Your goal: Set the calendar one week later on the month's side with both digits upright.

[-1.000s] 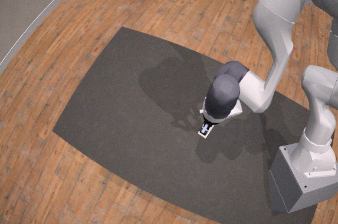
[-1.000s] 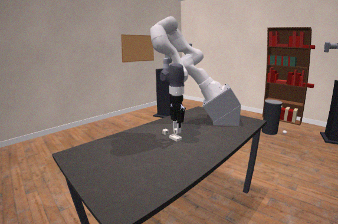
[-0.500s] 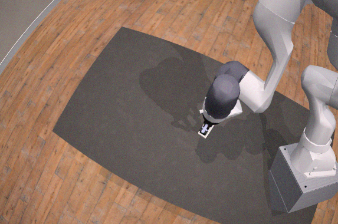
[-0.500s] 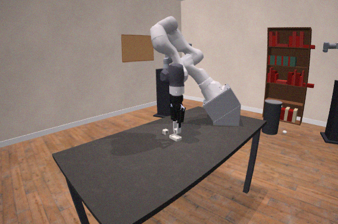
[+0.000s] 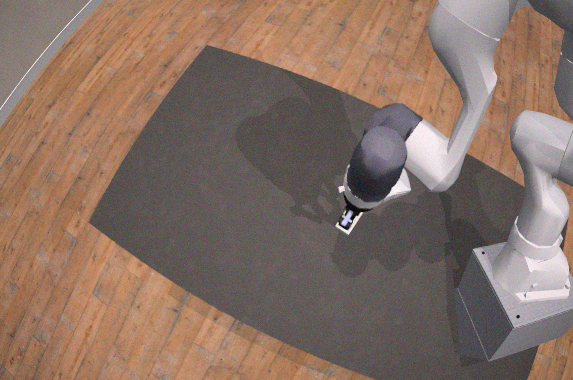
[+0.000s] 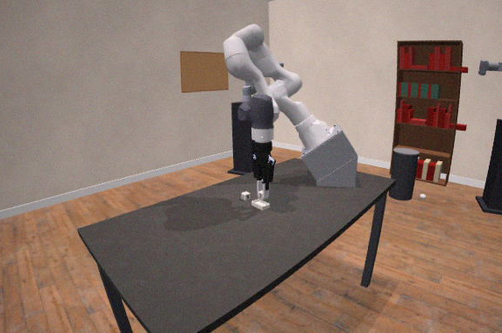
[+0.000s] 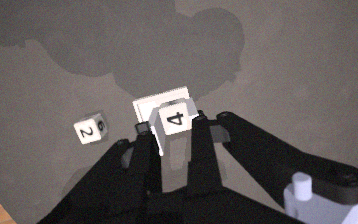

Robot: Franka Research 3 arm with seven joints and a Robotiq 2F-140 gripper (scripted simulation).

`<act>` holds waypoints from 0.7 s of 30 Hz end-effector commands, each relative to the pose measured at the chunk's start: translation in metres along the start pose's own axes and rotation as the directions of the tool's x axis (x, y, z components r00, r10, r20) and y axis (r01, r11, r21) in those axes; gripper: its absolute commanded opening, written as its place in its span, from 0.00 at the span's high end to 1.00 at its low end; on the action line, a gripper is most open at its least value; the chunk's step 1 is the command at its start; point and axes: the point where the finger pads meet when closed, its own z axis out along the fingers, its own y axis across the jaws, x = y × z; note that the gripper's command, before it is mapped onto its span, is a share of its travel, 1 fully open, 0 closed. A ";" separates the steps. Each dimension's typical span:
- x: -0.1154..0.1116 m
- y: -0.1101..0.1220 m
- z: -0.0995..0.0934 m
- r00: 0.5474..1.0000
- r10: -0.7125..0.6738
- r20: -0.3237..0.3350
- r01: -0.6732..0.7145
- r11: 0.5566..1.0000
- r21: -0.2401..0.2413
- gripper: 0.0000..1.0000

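Note:
My gripper (image 7: 175,113) (image 6: 263,189) (image 5: 348,217) is shut on a white date cube (image 7: 175,120) (image 6: 261,187) whose face toward the wrist camera reads 4. It holds the cube a little above the small white tray (image 7: 149,104) (image 6: 261,205) (image 5: 342,228), which lies flat on the dark table (image 6: 203,263). The second white cube (image 7: 90,131) (image 6: 245,195) stands on the table just left of the tray, apart from it, showing a 2 and a 6. The arm hides it in the overhead view. The tray's month side does not show.
The robot's grey base (image 5: 512,305) (image 6: 332,159) stands at the table's far right end. A bookshelf (image 6: 428,109), a dark bin (image 6: 404,173) and black pedestals stand on the wooden floor beyond the table.

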 end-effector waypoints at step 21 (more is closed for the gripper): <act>-0.001 0.001 0.014 1.000 0.007 0.001 -0.007 1.000 -0.002 0.84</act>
